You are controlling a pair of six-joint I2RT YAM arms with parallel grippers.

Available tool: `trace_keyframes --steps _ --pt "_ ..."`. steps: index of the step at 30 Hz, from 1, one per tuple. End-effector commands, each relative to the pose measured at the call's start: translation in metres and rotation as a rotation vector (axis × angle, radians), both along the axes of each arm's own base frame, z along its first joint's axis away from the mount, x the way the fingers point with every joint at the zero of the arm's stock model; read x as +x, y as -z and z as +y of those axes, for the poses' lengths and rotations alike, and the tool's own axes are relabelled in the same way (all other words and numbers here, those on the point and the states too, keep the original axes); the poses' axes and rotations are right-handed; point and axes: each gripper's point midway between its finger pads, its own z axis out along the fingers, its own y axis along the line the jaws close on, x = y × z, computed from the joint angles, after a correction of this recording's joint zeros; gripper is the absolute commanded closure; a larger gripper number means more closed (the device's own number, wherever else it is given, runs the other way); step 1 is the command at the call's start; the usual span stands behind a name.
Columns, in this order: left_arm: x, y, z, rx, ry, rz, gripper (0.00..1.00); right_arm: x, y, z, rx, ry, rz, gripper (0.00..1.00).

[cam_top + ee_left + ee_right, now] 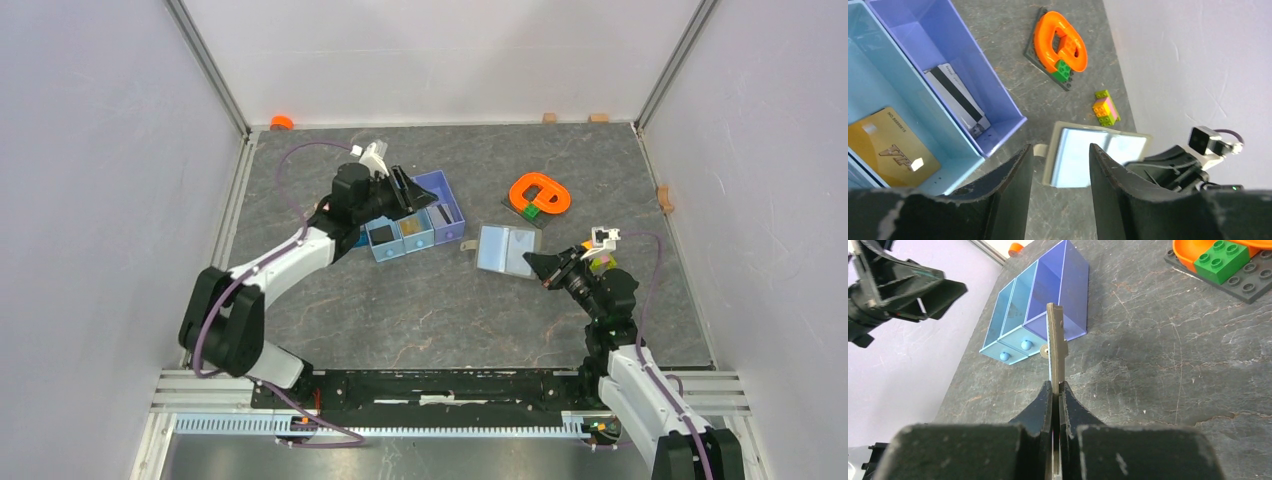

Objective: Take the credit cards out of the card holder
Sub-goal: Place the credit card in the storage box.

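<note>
My right fingers (1042, 407) pinch the holder (1057, 340) by its edge, I'd guess to steady it; left fingers (1010, 190) hang spread over the tray (998, 95), where three cards (958, 97) lie.

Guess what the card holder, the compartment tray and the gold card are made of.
Card holder: likely faux leather or soft plastic; matte taupe rim, thin edge, pale blue lining with slight sheen.
Tray: rigid plastic, glossy; tinted walls look translucent.
Gold card: probably plastic with metallic gold finish; glare spot, raised lettering.
</note>
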Motion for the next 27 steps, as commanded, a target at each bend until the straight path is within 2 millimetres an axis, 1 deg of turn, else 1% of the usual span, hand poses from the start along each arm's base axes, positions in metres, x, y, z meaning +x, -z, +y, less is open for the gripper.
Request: trace_keyframes --steps 1,4,7,8,9,10,11,12,13,14,15,17,19,23,27 --pt "-0.022 -0.028 0.004 0.0 0.008 -0.072 0.47 -0.001 -0.013 0.006 0.03 -0.041 -0.055 1.0" --pt "-0.036 -0.04 0.003 -0.008 0.008 -0.069 0.43 -0.002 -0.01 0.008 0.036 -0.053 -0.045 1.0" --pt "-0.057 -0.049 -0.004 -0.008 0.01 -0.057 0.33 -0.005 -0.011 0.013 0.05 -0.082 -0.047 1.0" --pt "-0.068 -0.049 -0.011 0.005 0.022 -0.049 0.25 -0.006 -0.011 0.014 0.057 -0.091 -0.046 1.0" --pt "-0.081 -0.049 -0.019 0.037 0.048 -0.029 0.12 -0.008 -0.011 0.016 0.066 -0.106 -0.045 1.0" --pt "-0.092 -0.05 -0.024 0.07 0.069 -0.017 0.03 -0.01 -0.013 0.018 0.078 -0.119 -0.051 1.0" --pt "-0.104 -0.056 -0.032 0.101 0.098 -0.021 0.0 -0.012 -0.013 0.02 0.084 -0.136 -0.056 1.0" --pt "-0.113 -0.06 -0.035 0.138 0.125 -0.025 0.0 -0.013 -0.014 0.021 0.088 -0.145 -0.06 1.0" --pt "-0.121 -0.062 -0.035 0.177 0.141 -0.029 0.0 -0.014 -0.015 0.022 0.091 -0.152 -0.068 1.0" --pt "-0.125 -0.062 -0.031 0.203 0.141 -0.036 0.0 -0.014 -0.013 0.022 0.089 -0.154 -0.071 1.0" --pt "-0.127 -0.061 -0.025 0.22 0.129 -0.05 0.0 -0.014 -0.011 0.022 0.08 -0.152 -0.072 1.0" --pt "-0.124 -0.055 -0.011 0.253 0.088 -0.104 0.0 -0.014 -0.008 0.022 0.072 -0.15 -0.07 1.0" --pt "-0.118 -0.044 0.0 0.29 0.046 -0.149 0.0 -0.016 -0.01 0.024 0.08 -0.168 -0.086 1.0" --pt "-0.107 -0.025 0.004 0.342 0.032 -0.219 0.0 -0.019 -0.018 0.028 0.095 -0.204 -0.124 1.0" --pt "-0.11 -0.006 -0.011 0.307 0.094 -0.228 0.0 -0.018 -0.018 0.027 0.086 -0.199 -0.129 1.0"
